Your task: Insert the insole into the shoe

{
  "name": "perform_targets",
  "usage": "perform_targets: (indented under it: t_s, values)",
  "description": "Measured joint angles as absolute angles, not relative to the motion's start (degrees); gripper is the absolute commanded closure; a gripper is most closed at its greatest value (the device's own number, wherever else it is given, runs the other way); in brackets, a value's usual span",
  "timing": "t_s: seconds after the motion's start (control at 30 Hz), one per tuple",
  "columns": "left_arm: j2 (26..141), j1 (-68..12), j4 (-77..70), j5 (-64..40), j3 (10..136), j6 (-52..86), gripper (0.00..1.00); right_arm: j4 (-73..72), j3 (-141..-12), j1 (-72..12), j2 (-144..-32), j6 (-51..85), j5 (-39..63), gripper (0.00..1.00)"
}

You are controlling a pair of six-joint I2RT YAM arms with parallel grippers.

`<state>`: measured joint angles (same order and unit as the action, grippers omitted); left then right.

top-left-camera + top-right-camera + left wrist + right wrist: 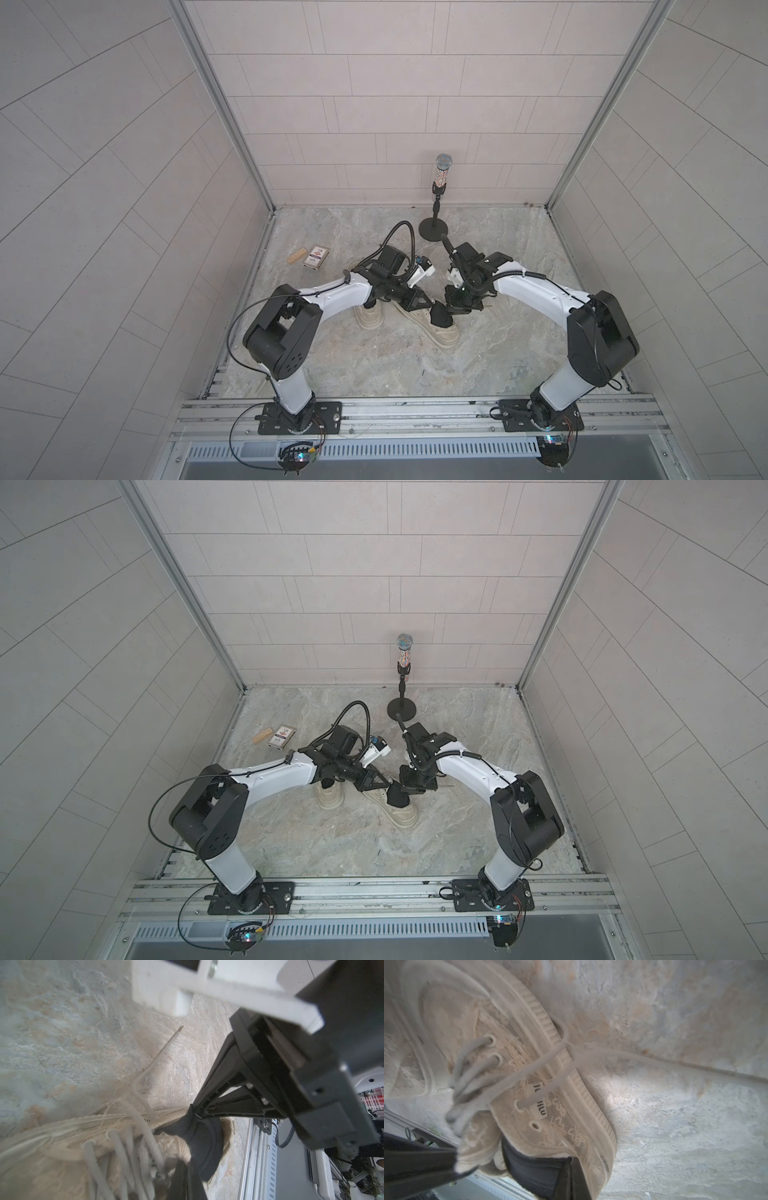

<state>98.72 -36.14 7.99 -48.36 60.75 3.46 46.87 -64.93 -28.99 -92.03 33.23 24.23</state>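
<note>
**A:** Black insole [529, 1167] first: where does yours sit?

**B:** It stands in the heel opening of your beige lace shoe [564, 1126]. Its rear part sticks up out of the collar rather than lying flat inside. You can see that shoe on the marbled table [415, 374] between your two grippers in both top views.

**A:** And your left gripper [195, 1108]?

**B:** Its jaws are closed tight on the shoe's beige tongue. Your left wrist view shows beige fabric pinched at the tips.

**A:** Your other one?

**B:** Your right gripper [572, 1167] has its jaws pressed together as well. The tips are against the insole where it meets the shoe's collar. You cannot tell from these views whether anything is caught between them.

**A:** What else is on your table?

**B:** A second beige shoe [369, 320] lies just beside the first, partly under your left arm. Well apart from both, near the back wall, a microphone [443, 166] stands upright on a round-footed stand. Off to your left, a card box [316, 257] and a small wooden block [296, 255] lie side by side.
</note>
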Motion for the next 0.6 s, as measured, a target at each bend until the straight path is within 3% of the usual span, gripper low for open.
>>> perform_targets:
  t_s: [0.27, 0.37, 0.6]
  values:
    - [98.8, -36.4, 5.2, -48.1, 60.7, 5.9, 1.0, 47.4, -61.4, -31.2, -89.3, 30.5, 22.1, 1.0]
    - [98.8, -36.4, 4.6, -47.9, 60.7, 6.3, 1.0, 47.9, -61.4, -31.0, -88.9, 30.0, 22.3, 0.79]
    - [98.8, -36.3, 4.6, -47.4, 60.7, 5.3, 1.0, 50.8, -64.4, -28.8, -85.9, 29.2, 21.1, 0.6]
